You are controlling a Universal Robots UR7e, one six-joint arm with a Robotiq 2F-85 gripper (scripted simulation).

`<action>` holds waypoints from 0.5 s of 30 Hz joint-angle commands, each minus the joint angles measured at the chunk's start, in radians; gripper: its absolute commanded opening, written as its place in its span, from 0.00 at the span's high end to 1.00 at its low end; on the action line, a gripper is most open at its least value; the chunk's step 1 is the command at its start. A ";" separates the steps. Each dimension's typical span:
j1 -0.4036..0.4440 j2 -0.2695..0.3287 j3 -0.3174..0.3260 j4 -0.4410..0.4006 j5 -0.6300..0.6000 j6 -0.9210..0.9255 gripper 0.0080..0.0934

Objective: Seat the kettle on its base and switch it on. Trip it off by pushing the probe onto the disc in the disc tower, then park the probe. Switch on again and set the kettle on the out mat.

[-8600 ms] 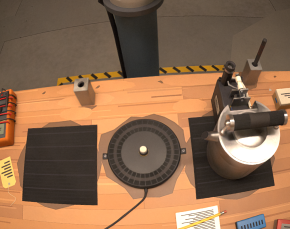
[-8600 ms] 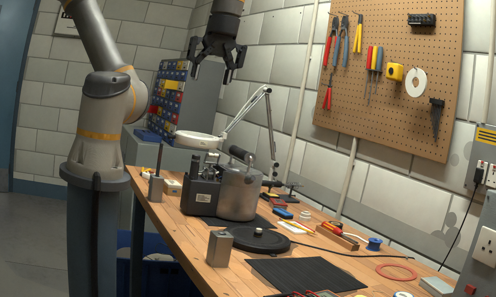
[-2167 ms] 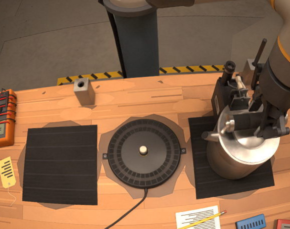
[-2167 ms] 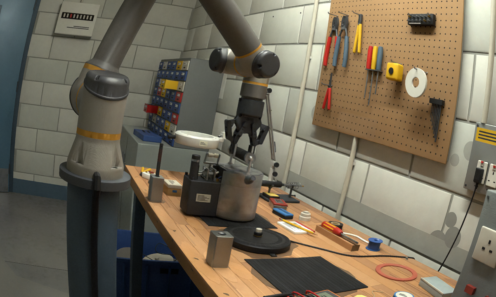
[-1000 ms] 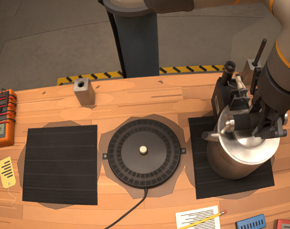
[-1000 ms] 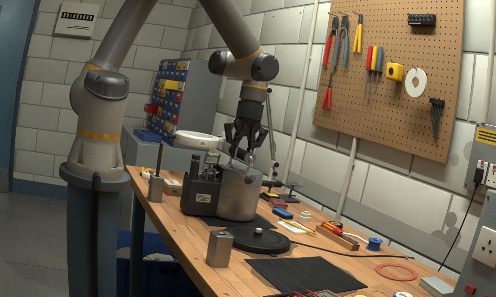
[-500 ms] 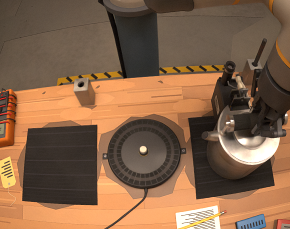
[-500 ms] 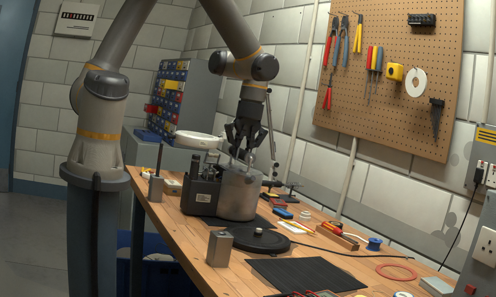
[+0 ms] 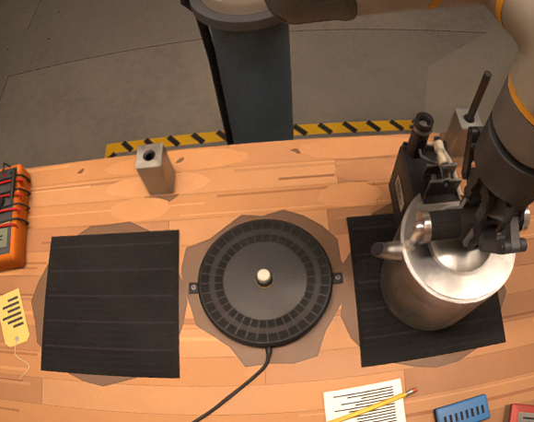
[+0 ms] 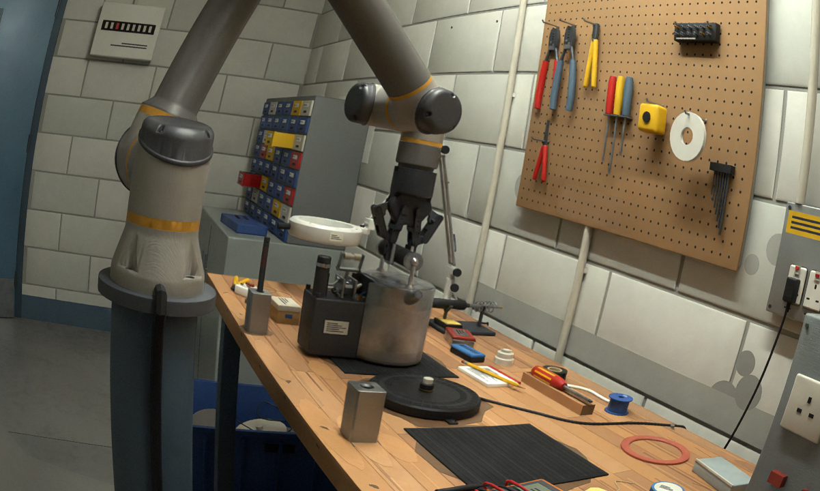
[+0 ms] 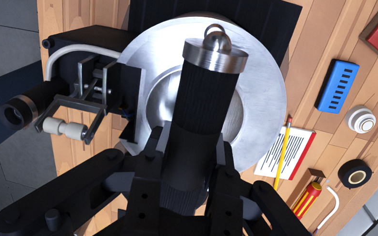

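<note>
On the right-hand black mat (image 9: 428, 318) stands the steel kettle (image 9: 442, 281) (image 10: 395, 320) (image 11: 202, 91), upright, with a black switch housing and disc tower (image 9: 416, 161) (image 11: 75, 85) on its rear side. Across its top runs a black ribbed handle (image 9: 465, 225) (image 11: 205, 99) with steel end caps. My gripper (image 9: 490, 230) (image 10: 406, 249) (image 11: 189, 164) is directly above the kettle and closed around this handle. The round black base (image 9: 265, 282) (image 10: 428, 396) with a pale centre pin lies empty in the middle of the bench. The dark probe (image 9: 476, 96) (image 10: 263, 264) stands upright in a grey block behind the kettle.
The rear bench edge with its striped strip (image 9: 354, 126) runs just behind the kettle. A second black mat (image 9: 111, 304) lies left of the base, with an empty grey holder block (image 9: 154, 168) behind it. The base's cable (image 9: 244, 387), paper, pencil and small tools line the front edge.
</note>
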 commanded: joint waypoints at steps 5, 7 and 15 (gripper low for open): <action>0.000 -0.009 -0.005 0.013 0.000 0.000 1.00; 0.000 -0.015 -0.009 0.021 0.000 0.000 1.00; 0.000 -0.052 -0.032 0.077 0.000 0.000 1.00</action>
